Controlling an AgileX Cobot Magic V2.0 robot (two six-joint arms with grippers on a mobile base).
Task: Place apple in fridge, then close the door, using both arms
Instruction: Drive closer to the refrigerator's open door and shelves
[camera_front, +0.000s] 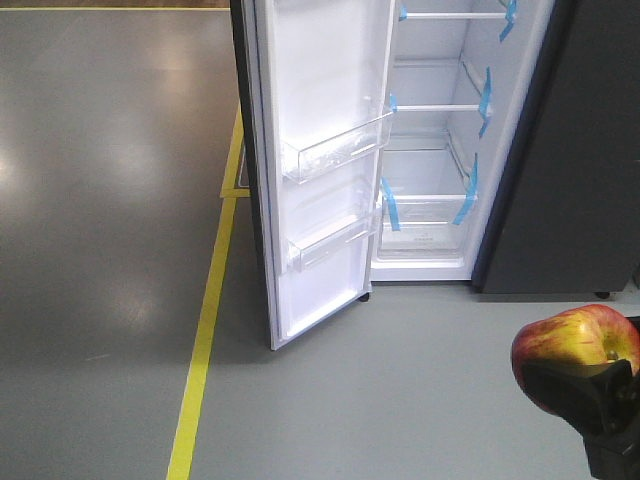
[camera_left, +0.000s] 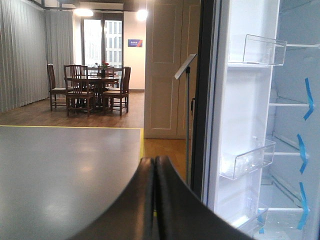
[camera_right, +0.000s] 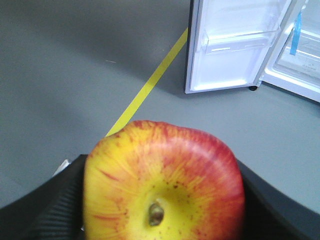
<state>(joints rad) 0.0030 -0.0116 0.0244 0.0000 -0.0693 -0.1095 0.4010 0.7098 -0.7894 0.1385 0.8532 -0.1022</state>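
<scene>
My right gripper (camera_right: 162, 200) is shut on the apple (camera_right: 165, 180), red with yellow patches, stem dimple facing the camera. In the front view the apple (camera_front: 575, 355) sits at the lower right, over the grey floor, well short of the fridge (camera_front: 440, 140). The fridge stands open, white inside with glass shelves and blue tape strips. Its door (camera_front: 320, 160) is swung wide to the left, white liner with clear bins. My left gripper (camera_left: 155, 165) is shut and empty, pointing at the door's edge (camera_left: 207, 100). The door (camera_right: 225, 45) also shows in the right wrist view.
A yellow floor line (camera_front: 205, 330) runs left of the door. A dark grey cabinet side (camera_front: 580, 150) stands right of the fridge. A dining table with chairs (camera_left: 90, 90) sits far off in the left wrist view.
</scene>
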